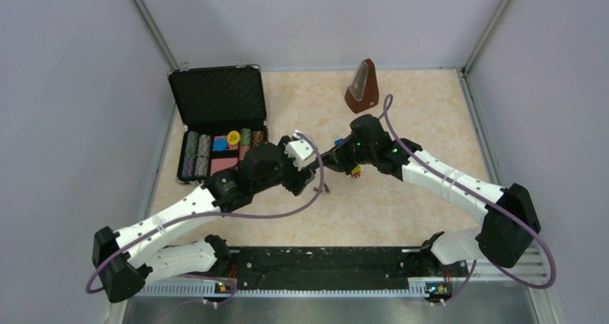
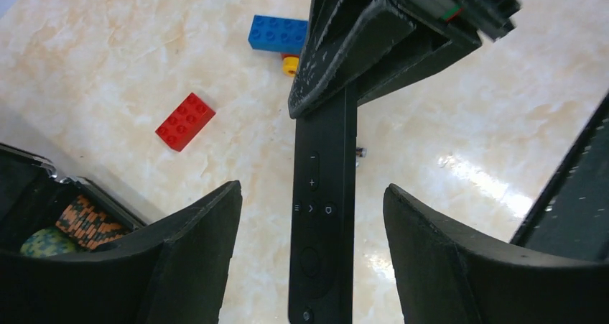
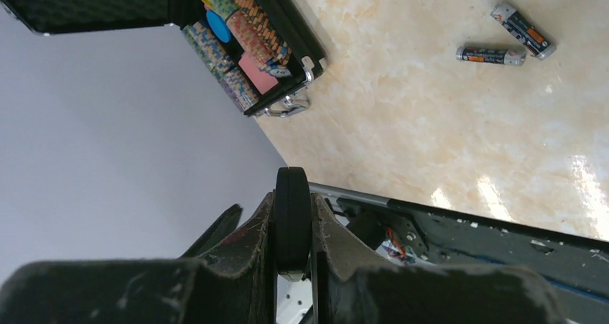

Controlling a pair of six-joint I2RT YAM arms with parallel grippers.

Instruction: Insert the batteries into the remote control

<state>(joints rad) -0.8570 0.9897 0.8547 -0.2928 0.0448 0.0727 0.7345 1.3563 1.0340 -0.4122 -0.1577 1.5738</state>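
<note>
1. Remote control (image 2: 323,216): held up off the table (image 1: 402,209), just beside the chip case (image 1: 215,98) on the right-arm side. Its long axis runs from one gripper to the other. The button face points at the left wrist camera.
2. Right gripper (image 3: 291,202): clenched on one end of the remote, which sits edge-on between its fingers. It is the only grip on the remote.
3. Left gripper (image 2: 312,187): released. Its fingers (image 2: 208,223) straddle the remote's other end with a clear gap on each side and no contact.
4. Batteries (image 3: 488,54): both lie flat on the table, well apart from the case. They sit near each other at an angle, one roughly crosswise in the right wrist view and the other slanted. Neither is in the remote.
5. The top view shows the batteries on the table, close under both grippers.
6. Pose: the left arm stretches diagonally from its base toward the case. The right arm is folded at the elbow, forearm pointing at the case. The wrists nearly meet beside the case.
7. Judgement: the left is the free hand, so taking over the remote falls to it.
   - It should close on the remote and take it from the right gripper, which can then set its fingers across a battery's long axis.
   - With the buttons facing the camera, the battery bay is probably on the hidden side. Its cover state can't be seen.
</note>
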